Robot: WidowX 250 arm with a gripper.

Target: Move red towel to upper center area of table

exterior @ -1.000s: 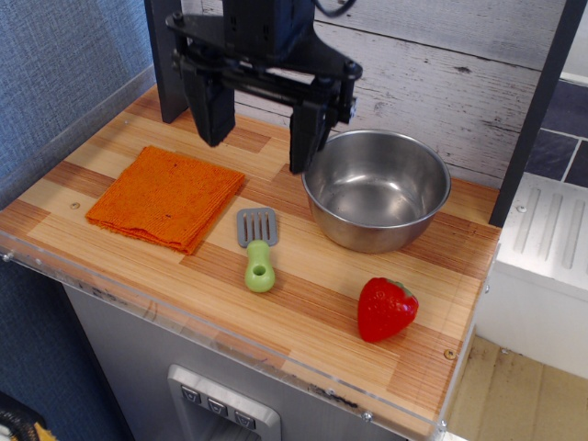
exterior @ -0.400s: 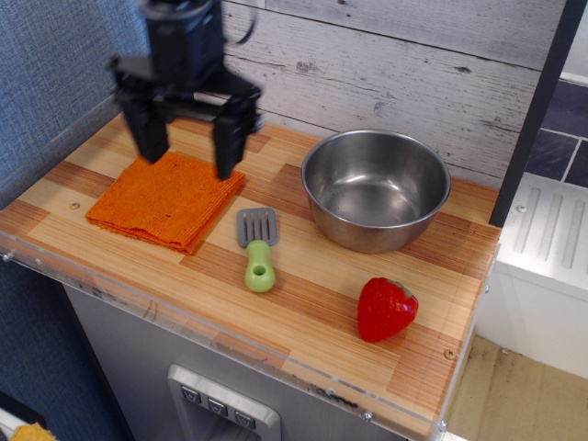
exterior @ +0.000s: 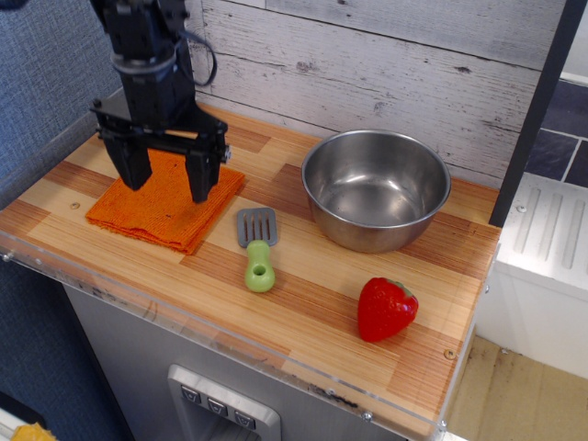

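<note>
The red towel (exterior: 161,207) lies flat and folded on the left part of the table (exterior: 312,294), orange-red and ribbed. My black gripper (exterior: 167,181) hangs straight over the towel's middle with its two fingers spread wide. One fingertip is over the towel's left part and the other over its right edge, low and close to the cloth. The arm hides the towel's far edge. I cannot tell whether the fingertips touch the cloth.
A steel bowl (exterior: 376,188) stands at the upper centre-right. A green-handled spatula (exterior: 258,245) lies just right of the towel. A glossy red strawberry toy (exterior: 385,309) sits front right. A white plank wall (exterior: 386,64) runs behind, and a clear plastic edge (exterior: 220,335) fronts the table.
My gripper has swung left from beside the bowl to over the towel and come lower toward it. It has stayed open. The towel and the other things have not moved.
</note>
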